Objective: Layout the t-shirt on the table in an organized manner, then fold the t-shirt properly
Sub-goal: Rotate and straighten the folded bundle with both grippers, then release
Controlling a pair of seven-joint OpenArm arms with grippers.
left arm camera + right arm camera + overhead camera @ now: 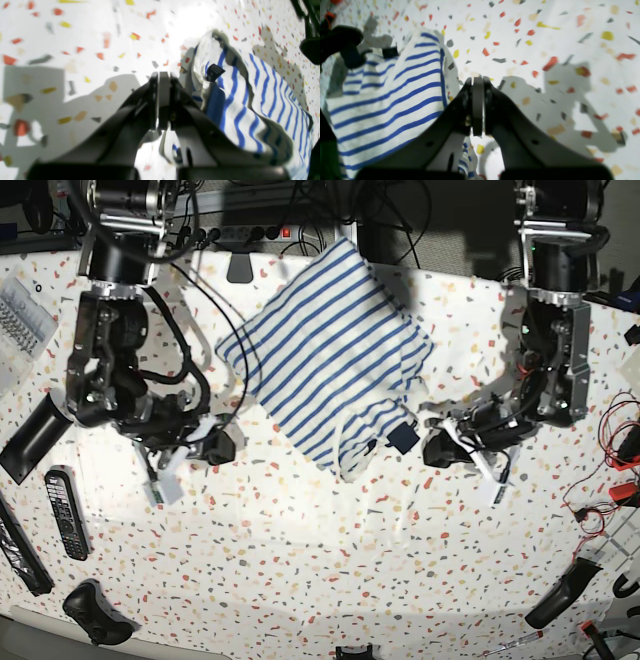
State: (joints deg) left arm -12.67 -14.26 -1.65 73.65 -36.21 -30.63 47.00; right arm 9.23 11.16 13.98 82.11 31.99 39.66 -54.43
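Jaws of the left gripper [163, 75] are pressed together, holding nothing, just beside the t-shirt's [325, 365] navy-trimmed neck. Right gripper [477, 80] jaws are likewise closed and empty beside the shirt's edge. One soft white, blue-striped t-shirt lies crumpled between the two arms on the speckled terrazzo tabletop [320, 560].

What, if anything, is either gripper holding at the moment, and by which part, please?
Nothing is held. The left gripper and right gripper are both shut with nothing between the fingers, each apart from the t-shirt lying on the table.
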